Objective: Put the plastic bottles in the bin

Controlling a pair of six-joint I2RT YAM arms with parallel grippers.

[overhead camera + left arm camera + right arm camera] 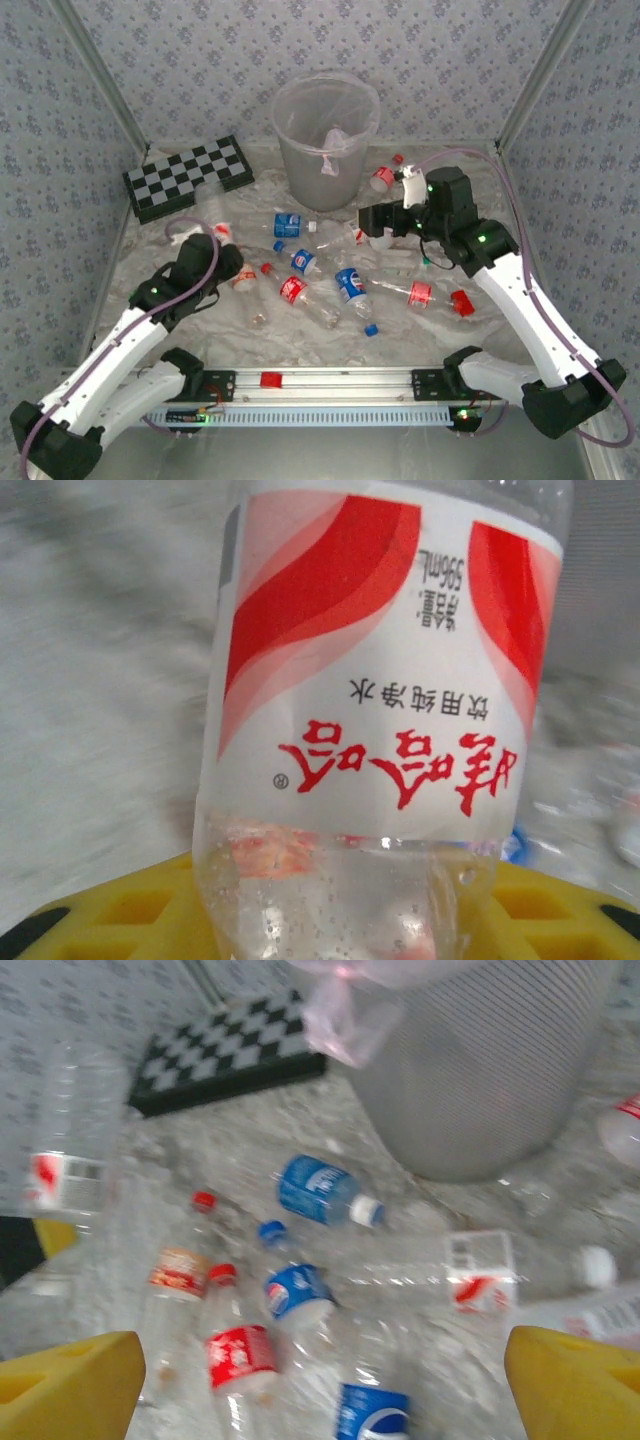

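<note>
Marbled bench (420,345) strewn with bottles (350,285), bin (325,140) far centre, left fingers (130,910) gripping red-label bottle (370,680), right fingers (70,1380) wide apart

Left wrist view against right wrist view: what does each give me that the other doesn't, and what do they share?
Left wrist: a close-up of the red-and-white labelled bottle gripped between the left fingers, its label print upside down and readable. Right wrist: the bin, the chessboard, loose bottles with blue and red labels lying about, and the right fingers spread wide with nothing between them. Shared: apparently that same gripped bottle, small at the right wrist view's left edge, and the marbled tabletop.
</note>
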